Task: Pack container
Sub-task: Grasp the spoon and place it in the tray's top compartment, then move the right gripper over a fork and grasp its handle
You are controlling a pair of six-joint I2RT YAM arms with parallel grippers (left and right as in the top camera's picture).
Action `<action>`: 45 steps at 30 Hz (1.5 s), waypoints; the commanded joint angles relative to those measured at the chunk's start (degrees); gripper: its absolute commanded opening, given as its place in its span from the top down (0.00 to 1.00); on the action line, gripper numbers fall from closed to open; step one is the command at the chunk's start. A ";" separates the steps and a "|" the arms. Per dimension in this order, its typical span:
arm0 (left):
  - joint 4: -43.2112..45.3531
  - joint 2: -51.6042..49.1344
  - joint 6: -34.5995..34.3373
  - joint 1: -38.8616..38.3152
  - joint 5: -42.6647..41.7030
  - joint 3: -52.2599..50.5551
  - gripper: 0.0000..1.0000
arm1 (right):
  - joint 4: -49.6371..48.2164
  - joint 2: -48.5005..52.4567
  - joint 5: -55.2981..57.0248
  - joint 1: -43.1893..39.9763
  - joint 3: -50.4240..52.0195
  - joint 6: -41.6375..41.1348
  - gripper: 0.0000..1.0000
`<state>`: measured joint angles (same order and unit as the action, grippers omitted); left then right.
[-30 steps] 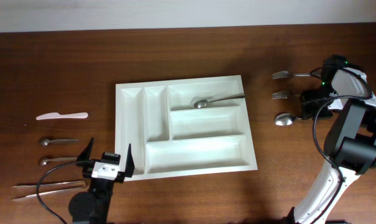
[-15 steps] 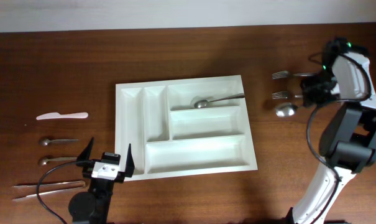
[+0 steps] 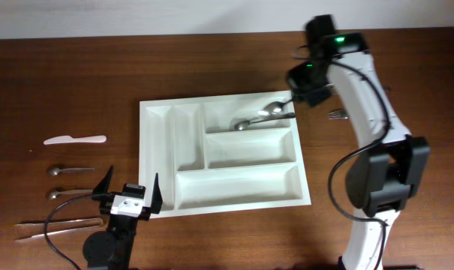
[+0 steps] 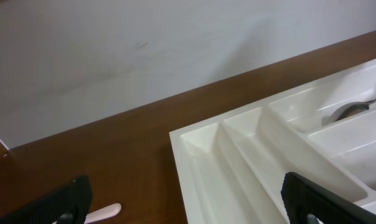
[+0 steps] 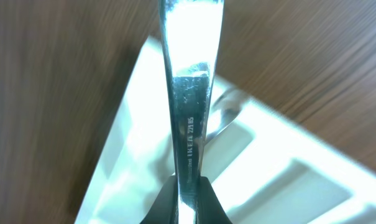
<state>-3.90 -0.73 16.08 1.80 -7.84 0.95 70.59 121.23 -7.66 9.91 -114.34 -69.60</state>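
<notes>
The container (image 3: 159,161) is a white five-compartment tray mid-table, also seen in the left wrist view (image 4: 237,162) and below the right wrist (image 5: 132,143). One spoon (image 3: 245,124) lies in its top right compartment. My right gripper (image 3: 296,99) hangs over that compartment's right end, shut on the handle of a second spoon (image 3: 274,109) whose bowl points left over the tray. In the right wrist view its metal handle (image 5: 188,118) runs up from between my right gripper (image 5: 188,196) fingers. My left gripper (image 3: 129,196) stands open by the tray's front left corner, nothing between its fingers (image 4: 63,202).
Left of the tray lie a white plastic knife (image 3: 75,139), two small spoons (image 3: 69,170) (image 3: 67,193) and a pair of long thin sticks (image 3: 58,225). A fork (image 3: 336,115) shows partly beside the right arm, right of the tray.
The right arm has swung left from the table's right side to above the tray's top right compartment, carrying the spoon that lay there. The left arm has not moved.
</notes>
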 commanded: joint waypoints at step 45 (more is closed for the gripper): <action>0.02 0.44 -0.13 0.28 0.61 -0.48 0.01 | -0.52 6.23 0.96 -25.29 -0.31 19.02 0.10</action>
<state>-3.90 -0.73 16.10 1.80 -7.84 0.95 70.39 124.86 -1.56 -15.09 -114.32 -54.83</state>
